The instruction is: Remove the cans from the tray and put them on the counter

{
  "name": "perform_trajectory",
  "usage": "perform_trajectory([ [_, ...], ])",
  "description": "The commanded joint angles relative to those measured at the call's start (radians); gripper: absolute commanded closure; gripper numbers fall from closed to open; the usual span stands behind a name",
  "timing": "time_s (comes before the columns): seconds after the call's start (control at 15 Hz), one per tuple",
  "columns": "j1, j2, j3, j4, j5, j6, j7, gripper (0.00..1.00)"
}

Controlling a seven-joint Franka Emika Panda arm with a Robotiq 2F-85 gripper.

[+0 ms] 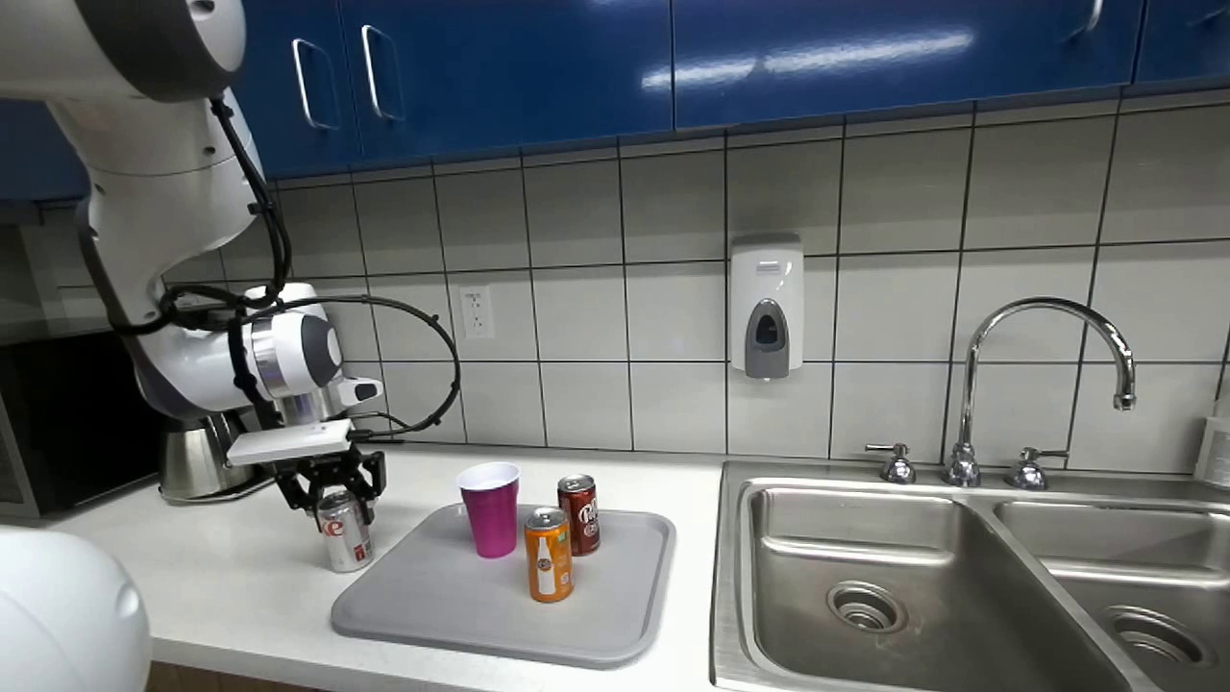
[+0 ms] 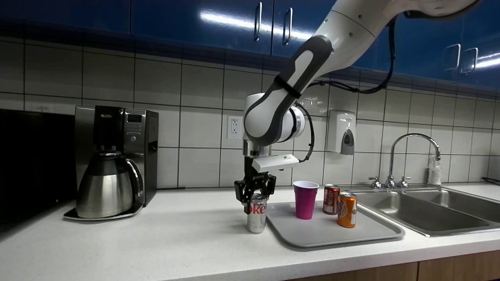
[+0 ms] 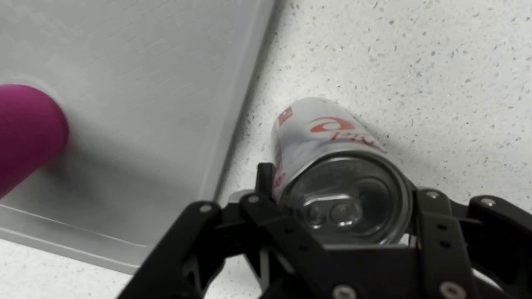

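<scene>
Silver can [image 2: 256,223] is held by gripper [image 2: 257,203], beside tray [image 1: 432,601], on or just above counter [image 2: 156,246] (contact undetermined) | 2 found upright on tray: orange can [image 1: 549,557], red can [image 1: 578,519] | cup [image 1: 491,516] seen near them

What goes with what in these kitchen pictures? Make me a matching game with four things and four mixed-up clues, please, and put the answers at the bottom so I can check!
Things:
1. silver can
2. cup
3. tray
4. dispenser

Clues:
A. fixed to the tiled wall
B. gripped by the pincer
C. flat and grey
D. pink-purple outside, white inside

Right pairs: 1-B, 2-D, 3-C, 4-A
</scene>
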Motion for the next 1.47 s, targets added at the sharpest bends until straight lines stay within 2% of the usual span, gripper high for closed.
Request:
perform_trajectory([
  [0.0,0.020,0.014,-0.013,0.043,-0.017,-0.054,0.019,0.62],
  [0.07,0.023,0.012,-0.015,0.047,-0.020,-0.061,0.021,0.62],
  [0.13,0.023,0.009,-0.013,0.047,-0.018,-0.071,0.018,0.12],
  [0.2,0.023,0.004,-0.013,0.046,-0.018,-0.079,0.017,0.11],
  [0.33,0.023,-0.023,-0.009,0.035,-0.018,-0.090,0.011,0.01],
  [1.0,-0.001,-0.187,-0.005,-0.014,-0.035,-0.113,0.008,0.00],
  [1.4,-0.065,-0.297,-0.016,-0.103,-0.008,-0.132,-0.014,0.00],
])
